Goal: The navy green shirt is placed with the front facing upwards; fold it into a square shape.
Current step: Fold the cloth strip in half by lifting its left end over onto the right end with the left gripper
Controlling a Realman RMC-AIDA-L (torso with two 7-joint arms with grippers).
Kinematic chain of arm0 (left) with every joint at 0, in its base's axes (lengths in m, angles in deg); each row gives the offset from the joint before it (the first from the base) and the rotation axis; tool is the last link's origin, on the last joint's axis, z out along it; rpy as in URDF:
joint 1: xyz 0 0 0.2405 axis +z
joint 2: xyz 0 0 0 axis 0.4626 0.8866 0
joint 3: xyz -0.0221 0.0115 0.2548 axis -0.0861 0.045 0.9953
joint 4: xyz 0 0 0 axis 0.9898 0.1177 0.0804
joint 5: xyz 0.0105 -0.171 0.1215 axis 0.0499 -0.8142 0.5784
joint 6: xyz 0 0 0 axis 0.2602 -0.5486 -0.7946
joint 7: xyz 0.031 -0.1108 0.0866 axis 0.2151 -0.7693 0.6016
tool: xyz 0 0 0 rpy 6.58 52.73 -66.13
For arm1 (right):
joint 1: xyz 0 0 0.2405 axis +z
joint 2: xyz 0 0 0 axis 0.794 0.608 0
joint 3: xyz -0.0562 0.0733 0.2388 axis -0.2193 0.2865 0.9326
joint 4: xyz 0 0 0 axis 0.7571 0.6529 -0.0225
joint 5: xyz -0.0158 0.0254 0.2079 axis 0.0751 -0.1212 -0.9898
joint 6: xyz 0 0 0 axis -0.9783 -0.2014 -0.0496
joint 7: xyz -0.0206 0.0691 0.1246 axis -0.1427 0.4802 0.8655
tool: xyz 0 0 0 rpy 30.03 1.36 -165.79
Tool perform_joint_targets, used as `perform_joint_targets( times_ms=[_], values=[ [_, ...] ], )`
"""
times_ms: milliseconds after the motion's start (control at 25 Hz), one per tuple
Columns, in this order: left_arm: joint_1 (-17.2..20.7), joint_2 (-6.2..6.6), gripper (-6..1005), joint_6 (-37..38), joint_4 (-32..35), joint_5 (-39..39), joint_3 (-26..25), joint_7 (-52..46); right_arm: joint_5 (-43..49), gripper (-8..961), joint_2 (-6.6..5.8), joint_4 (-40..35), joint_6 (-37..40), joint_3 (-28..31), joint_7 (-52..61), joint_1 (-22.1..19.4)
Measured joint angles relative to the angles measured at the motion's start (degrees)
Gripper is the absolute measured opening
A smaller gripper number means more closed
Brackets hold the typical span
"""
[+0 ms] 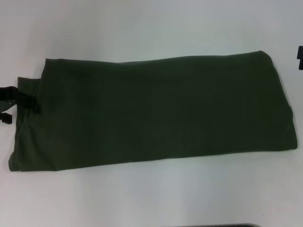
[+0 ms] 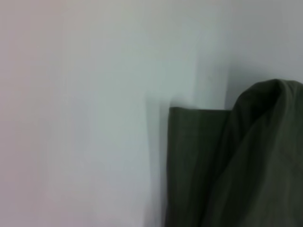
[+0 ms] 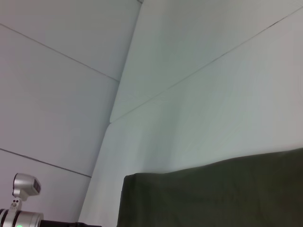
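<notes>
The navy green shirt lies across the white table as a long folded band with its plain side up; no lettering shows. My left gripper is at the band's left end, its black fingers closed over the cloth edge. In the left wrist view the navy green shirt rises in a lifted hump beside a flat folded corner. Only a black sliver of my right gripper shows at the far right, above the shirt's right end and apart from it. The right wrist view shows the shirt edge.
The white table surrounds the shirt, with bare surface behind and in front of it. A dark edge shows at the bottom of the head view. A silver device sits near the table's side in the right wrist view.
</notes>
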Motion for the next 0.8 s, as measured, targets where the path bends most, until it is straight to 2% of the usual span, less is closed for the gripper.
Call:
perform_joint_targets(
  times_ms=[800],
  values=[
    [-0.7, -0.10, 865, -2.3, 3.0, 1.6, 0.0, -0.1, 0.1, 665, 0.00, 0.0, 0.4, 0.0, 0.0, -0.1]
  ],
)
